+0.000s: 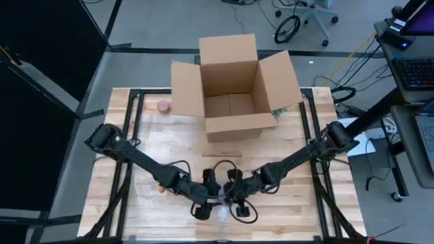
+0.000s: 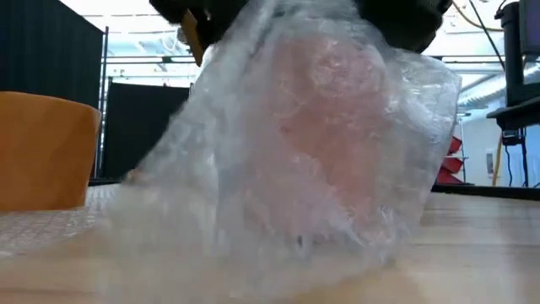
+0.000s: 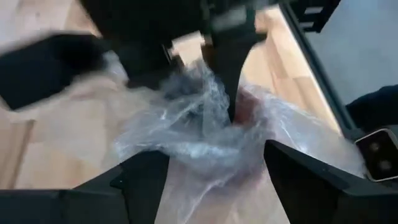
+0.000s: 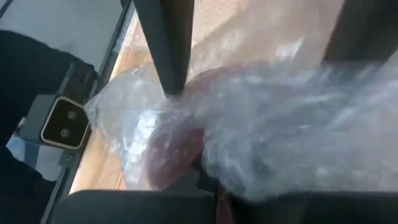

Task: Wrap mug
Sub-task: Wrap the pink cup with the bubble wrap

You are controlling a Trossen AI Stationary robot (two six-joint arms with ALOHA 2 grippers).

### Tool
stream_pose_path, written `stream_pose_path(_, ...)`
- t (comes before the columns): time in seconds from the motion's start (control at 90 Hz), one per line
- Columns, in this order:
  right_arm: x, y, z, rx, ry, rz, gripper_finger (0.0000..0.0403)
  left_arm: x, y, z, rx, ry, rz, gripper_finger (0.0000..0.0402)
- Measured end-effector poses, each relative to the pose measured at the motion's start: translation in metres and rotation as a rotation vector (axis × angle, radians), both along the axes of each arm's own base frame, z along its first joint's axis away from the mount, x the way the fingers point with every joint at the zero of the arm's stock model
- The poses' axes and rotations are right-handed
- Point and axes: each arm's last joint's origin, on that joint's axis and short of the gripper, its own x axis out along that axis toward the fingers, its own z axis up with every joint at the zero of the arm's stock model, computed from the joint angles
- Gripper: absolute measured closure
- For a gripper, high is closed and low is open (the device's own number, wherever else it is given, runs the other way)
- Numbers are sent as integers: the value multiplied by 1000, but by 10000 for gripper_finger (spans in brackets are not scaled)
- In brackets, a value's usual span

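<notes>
Both hands work close to the near edge of the counter (image 1: 135,135), at its middle, with little wood left between them and that edge. To the right the boards lie open out to the black frame rail; to the left a sheet of bubble wrap covers them, with an orange object on it. Farther back an open cardboard box (image 1: 230,91) stands at the far edge with its flaps spread, well apart from the hands, and a small pink object (image 1: 163,106) sits just beside the box's left flap.

The mug (image 4: 177,146) stands on the counter between the two hands, bundled in bubble wrap (image 2: 321,143). The left hand (image 1: 207,200) is at its left side with its fingers (image 3: 143,180) spread apart on either side of the bundle, not closed on it. The right hand (image 1: 239,203) is at the bundle's right side, one finger (image 4: 165,43) pressed down against the wrap; whether this hand is open or closed I cannot tell.

The mug shows as a dull pink-red shape through the clear, crinkled plastic, which is bunched over its top and falls loosely to the wood around its base.
</notes>
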Motion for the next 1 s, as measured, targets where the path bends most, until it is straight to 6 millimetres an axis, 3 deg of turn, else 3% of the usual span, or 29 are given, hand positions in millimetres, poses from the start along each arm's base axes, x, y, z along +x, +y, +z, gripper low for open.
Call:
stream_pose_path(0.344, -2, -1, -6, -19, 35, -7, 403, -23, 2, 25, 91, 12, 47, 146)
stream_pose_path(0.533, -1, -1, -5, -14, 21, -8, 403, -28, 5, 11, 88, 64, 100, 146)
stream_pose_path(0.8, -1, -1, -5, -27, 8, 8, 403, -51, -18, -8, 101, 84, 127, 146)
stream_pose_path(1.0, 0, -1, -4, -28, 3, 7, 403, -36, -15, -8, 18, -22, 80, 150)
